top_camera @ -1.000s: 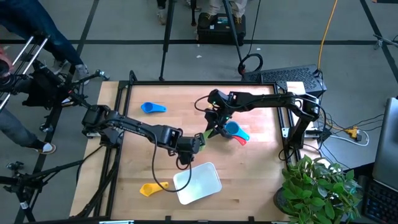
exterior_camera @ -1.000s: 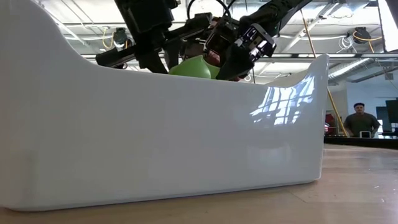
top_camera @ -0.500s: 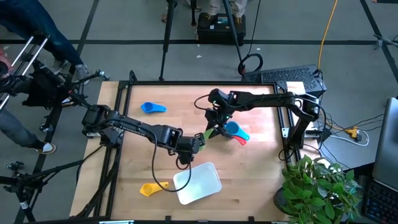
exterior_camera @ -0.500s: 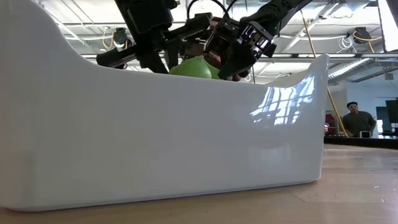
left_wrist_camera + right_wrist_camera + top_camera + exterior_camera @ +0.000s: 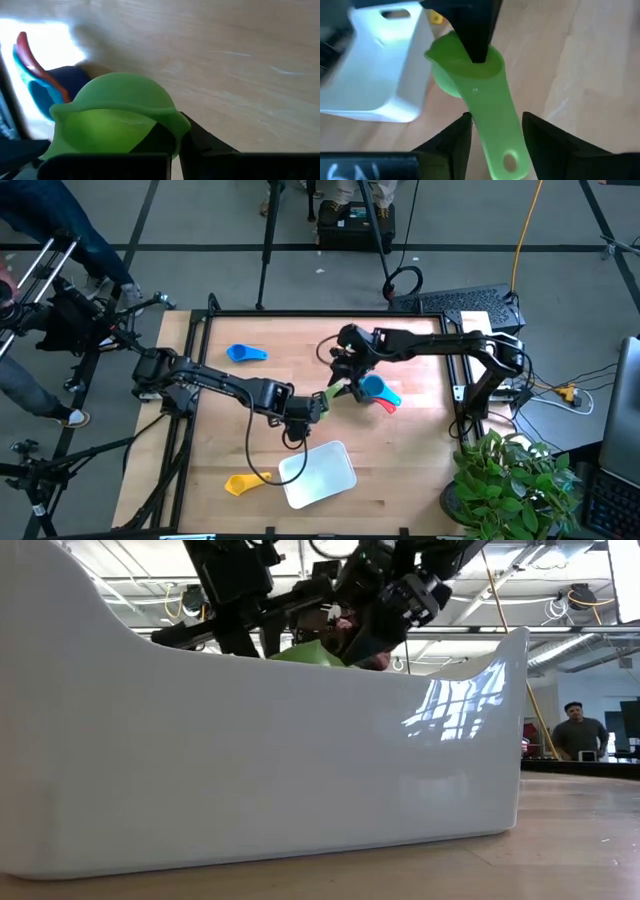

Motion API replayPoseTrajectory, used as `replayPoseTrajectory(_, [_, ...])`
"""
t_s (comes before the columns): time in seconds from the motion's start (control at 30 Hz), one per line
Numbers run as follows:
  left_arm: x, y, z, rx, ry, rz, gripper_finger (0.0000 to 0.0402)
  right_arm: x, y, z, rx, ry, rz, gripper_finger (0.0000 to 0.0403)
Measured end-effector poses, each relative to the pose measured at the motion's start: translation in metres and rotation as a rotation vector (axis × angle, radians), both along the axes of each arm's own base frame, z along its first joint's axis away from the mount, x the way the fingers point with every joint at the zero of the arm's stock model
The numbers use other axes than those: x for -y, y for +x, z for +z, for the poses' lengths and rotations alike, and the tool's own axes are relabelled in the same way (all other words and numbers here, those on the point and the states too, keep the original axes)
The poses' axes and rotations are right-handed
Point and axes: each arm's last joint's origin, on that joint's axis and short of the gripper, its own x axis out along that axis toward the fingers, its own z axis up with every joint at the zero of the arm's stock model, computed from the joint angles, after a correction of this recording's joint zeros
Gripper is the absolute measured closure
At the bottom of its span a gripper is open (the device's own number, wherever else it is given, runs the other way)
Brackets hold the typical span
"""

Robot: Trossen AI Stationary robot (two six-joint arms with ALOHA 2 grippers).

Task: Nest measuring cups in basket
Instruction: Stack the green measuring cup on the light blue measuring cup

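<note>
The green measuring cup [image 5: 331,394] hangs in the air between my two grippers, above the table's middle. My left gripper [image 5: 316,406] is shut on its bowl [image 5: 120,100]. My right gripper [image 5: 347,379] is open, its fingers standing on either side of the cup's flat handle [image 5: 495,125]. The whitish basket [image 5: 320,475] sits toward the near edge and fills the low view [image 5: 250,760]. A stack of light blue and red cups [image 5: 378,391] rests just right of the grippers. My left gripper holds the green cup by the bowl's wall, one finger [image 5: 475,35] inside the bowl and the other outside. It comes steeply down from the table's left. The cup is lifted clear, its handle pointing at my right gripper. My right gripper: I cannot tell whether its fingers touch the handle.
A blue cup [image 5: 244,353] lies toward the far left of the table, and a yellow cup [image 5: 240,483] lies near the basket's left side. A potted plant [image 5: 510,480] stands off the right near corner. A person [image 5: 578,732] stands far behind the table.
My right gripper has risen a little and shifted slightly toward the far edge. The green cup has stayed in my left gripper and now sits a bit lower against the basket's rim in the low view.
</note>
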Motion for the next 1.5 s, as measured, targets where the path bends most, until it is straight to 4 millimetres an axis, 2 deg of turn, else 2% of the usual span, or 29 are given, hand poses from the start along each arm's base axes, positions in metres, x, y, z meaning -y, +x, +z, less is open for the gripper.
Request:
replayPoseTrajectory(0.13, [-0.002,0.000,-0.002,-0.010,-0.005,0.006,0.0394,-0.022,0.007,0.001,0.036,-0.231,0.039,0.0252])
replayPoseTrajectory(0.23, [-0.002,0.000,-0.002,-0.007,-0.001,0.016,0.0394,-0.034,0.010,0.000,0.042,-0.358,0.046,0.0280])
replayPoseTrajectory(0.6, [-0.003,0.000,-0.001,0.004,-0.013,0.059,0.0394,-0.047,0.012,0.000,0.014,-0.620,0.024,0.0391])
replayPoseTrajectory(0.73, [-0.003,0.001,-0.001,0.025,-0.024,0.108,0.0384,-0.052,0.012,0.000,0.004,-0.704,0.006,0.0399])
replayPoseTrajectory(0.97, [-0.006,0.002,0.001,0.066,-0.023,0.213,0.0321,-0.051,0.011,0.002,-0.022,-0.789,-0.065,0.0402])
replayPoseTrajectory(1.2, [-0.016,-0.001,0.016,0.144,-0.055,0.334,0.0296,-0.047,-0.008,0.016,-0.028,-0.860,-0.168,0.0402])
replayPoseTrajectory(1.37, [-0.025,-0.005,0.034,0.243,-0.094,0.433,0.0294,-0.045,-0.041,0.015,-0.050,-0.898,-0.310,0.0402])
replayPoseTrajectory(1.5, [-0.023,-0.006,0.039,0.265,-0.167,0.437,0.0294,-0.043,-0.078,0.001,-0.136,-1.051,-0.509,0.0402])
